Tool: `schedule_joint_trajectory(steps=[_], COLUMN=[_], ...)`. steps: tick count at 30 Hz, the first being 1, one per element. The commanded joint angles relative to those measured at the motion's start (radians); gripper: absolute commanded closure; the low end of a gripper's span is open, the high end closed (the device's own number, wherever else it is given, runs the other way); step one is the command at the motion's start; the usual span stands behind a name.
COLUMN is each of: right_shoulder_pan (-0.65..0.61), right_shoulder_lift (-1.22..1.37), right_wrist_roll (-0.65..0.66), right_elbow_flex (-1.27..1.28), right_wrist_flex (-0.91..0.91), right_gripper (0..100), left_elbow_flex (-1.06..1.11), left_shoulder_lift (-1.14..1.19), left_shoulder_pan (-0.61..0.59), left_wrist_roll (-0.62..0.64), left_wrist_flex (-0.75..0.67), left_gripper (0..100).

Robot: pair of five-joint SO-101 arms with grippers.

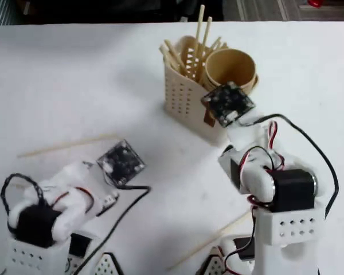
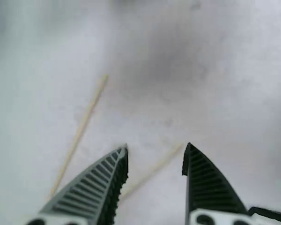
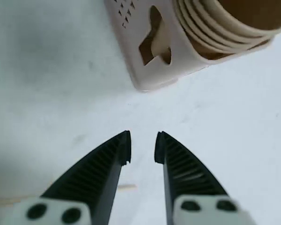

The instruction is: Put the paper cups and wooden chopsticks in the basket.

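1. Done: cup stack (image 1: 232,67) sits in the basket (image 1: 186,100), at the end nearest the right arm. Bundle of chopsticks (image 1: 198,43) stands upright in the other part.
2. No loose cups visible on the bench (image 1: 74,74), so the cup half looks finished.
3. Left to do: left chopstick (image 1: 69,145) lies flat ahead of the left arm. Front chopstick (image 1: 209,243) lies beside the right arm's base.
4. Left claw (image 2: 155,157): open and empty, low over the bench. One stick (image 2: 152,171) lies between its jaws, with a longer stick (image 2: 79,133) off to the side. That probably makes three loose in total.
5. Right claw (image 3: 142,145): jaws narrowly apart, holding nothing, aimed at bare bench near the basket corner.
6. My estimate: mostly done, only the stray sticks remain.
7. Writing or labels: none readable.
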Motion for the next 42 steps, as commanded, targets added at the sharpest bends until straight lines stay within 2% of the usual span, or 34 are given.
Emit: schedule_joint_trajectory(steps=[1,4,8,10,13,17,21,25,31,37,42], right_shoulder_pan=[0.013,0.085,0.277,0.38,0.503,0.622,0.723,0.774,0.783,0.829,0.829], right_shoulder_lift=[-0.01,0.007,0.025,0.033,0.041,0.033,0.039,0.041,0.041,0.041,0.041], right_wrist_roll=[-0.103,-0.166,-0.242,-0.272,-0.305,-0.353,-0.359,-0.359,-0.359,-0.359,-0.359], right_elbow_flex=[-0.038,-0.038,-0.037,-0.02,0.043,0.164,0.218,0.222,0.222,0.222,0.222], right_wrist_flex=[-0.033,-0.071,-0.128,-0.159,-0.229,-0.369,-0.473,-0.49,-0.492,-0.518,-0.518], right_gripper=[90.0,90.0,89.9,89.9,89.9,89.9,89.9,89.9,89.9,89.9,89.9], left_elbow_flex=[-0.143,-0.269,-0.354,-0.35,-0.334,-0.308,-0.242,-0.137,-0.023,-0.011,-0.012], left_shoulder_lift=[0.197,0.357,0.467,0.496,0.529,0.564,0.599,0.648,0.736,0.826,0.957], left_shoulder_pan=[0.07,0.145,0.28,0.346,0.427,0.55,0.65,0.719,0.808,0.885,0.903], left_wrist_roll=[0.063,0.083,0.086,0.092,0.176,0.216,0.305,0.347,0.428,0.557,0.652], left_wrist_flex=[0.031,0.083,0.12,0.106,0.094,0.089,0.002,-0.137,-0.354,-0.476,-0.568], left_gripper=[80,80,80,78,73,72,72,72,72,72,72])
